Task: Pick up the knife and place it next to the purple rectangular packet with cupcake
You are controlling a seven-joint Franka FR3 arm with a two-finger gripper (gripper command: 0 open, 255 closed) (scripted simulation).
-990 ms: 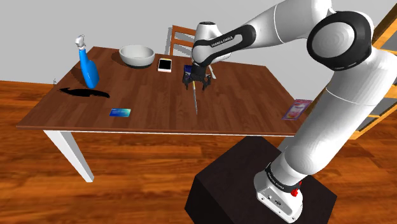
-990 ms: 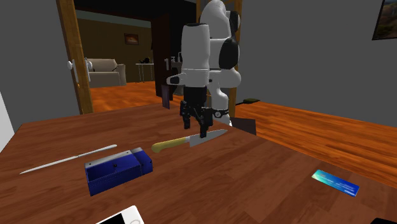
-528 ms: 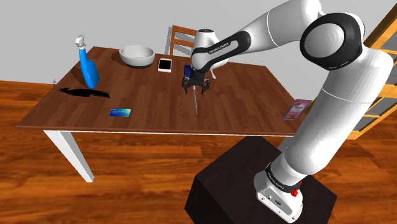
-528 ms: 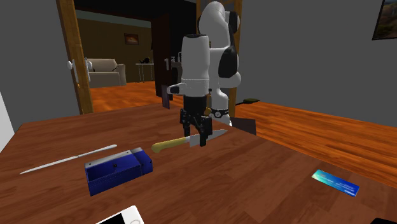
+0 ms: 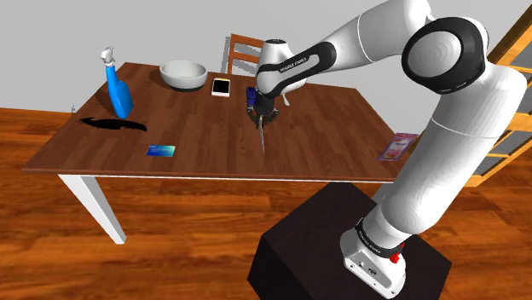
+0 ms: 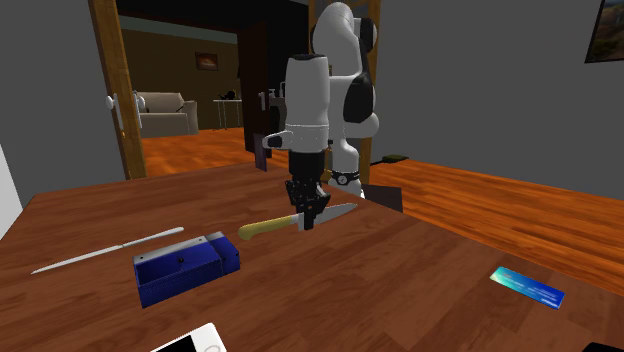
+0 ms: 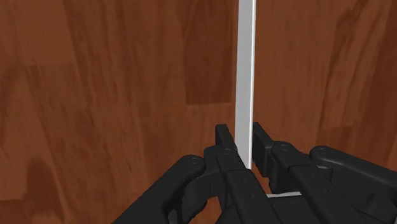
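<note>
Wooden table (image 5: 196, 128) bears the knife (image 7: 247, 63), blade pinched by the gripper (image 7: 247, 139) — grasping step; next, lift it toward the purple packet (image 5: 397, 147).

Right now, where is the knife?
In the second exterior view the knife lies on the table, right of the blue box, with the gripper shut on its blade.

I see a wooden table (image 5: 341, 119). A blue spray bottle (image 5: 117, 89) stands near its far corner on the shoulder view's left, with a flat black shape (image 5: 113, 124) beside it. Along the far edge are a white bowl (image 5: 183, 74), a phone (image 5: 222, 86) and a dark blue box (image 6: 186, 265). A thin grey rod (image 6: 105, 251) lies near the box. A teal card (image 5: 161, 151) lies near the front edge. A chair (image 5: 243, 53) stands behind the far edge.
</note>
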